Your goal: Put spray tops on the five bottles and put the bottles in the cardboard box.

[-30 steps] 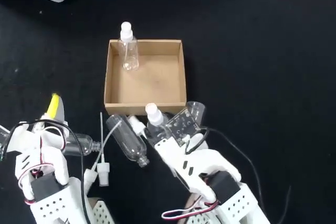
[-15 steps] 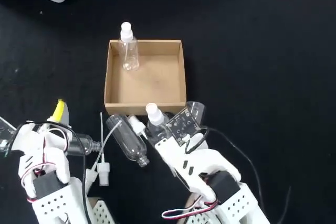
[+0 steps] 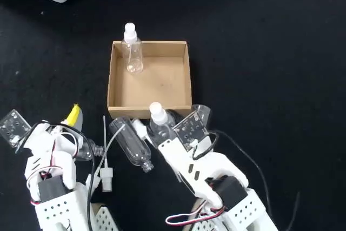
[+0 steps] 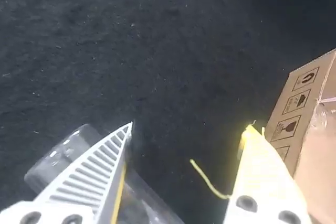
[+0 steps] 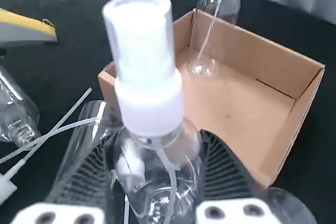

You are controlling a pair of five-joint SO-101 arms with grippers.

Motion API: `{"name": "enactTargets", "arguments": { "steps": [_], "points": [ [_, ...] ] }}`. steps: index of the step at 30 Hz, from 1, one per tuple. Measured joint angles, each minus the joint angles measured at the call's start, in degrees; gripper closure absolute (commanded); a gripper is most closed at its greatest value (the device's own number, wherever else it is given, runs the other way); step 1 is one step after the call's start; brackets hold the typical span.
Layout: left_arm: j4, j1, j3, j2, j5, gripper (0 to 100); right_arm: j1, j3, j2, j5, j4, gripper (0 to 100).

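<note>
As it stands upright, the capped bottle (image 5: 151,103) fills the right pincer (image 5: 157,156).

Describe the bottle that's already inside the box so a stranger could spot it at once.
Find the cardboard box mid-table. In its far left corner stands a clear bottle with a white spray top. It is the only bottle inside the box.

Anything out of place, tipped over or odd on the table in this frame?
Nothing looks spilled or damaged. One uncapped bottle lies on its side on the table just outside the cardboard box, with a loose spray top near it. That looks like unfinished work rather than a mishap.
</note>
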Motion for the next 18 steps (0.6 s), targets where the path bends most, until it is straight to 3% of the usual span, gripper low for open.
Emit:
{"name": "enactTargets", "arguments": {
  "steps": [18],
  "points": [
    [-1.05, 1.58, 0.26, 0.0, -0.18, 70, 0.0, -15.56, 0.0, 1.85, 0.88, 95.2]
  ]
}}
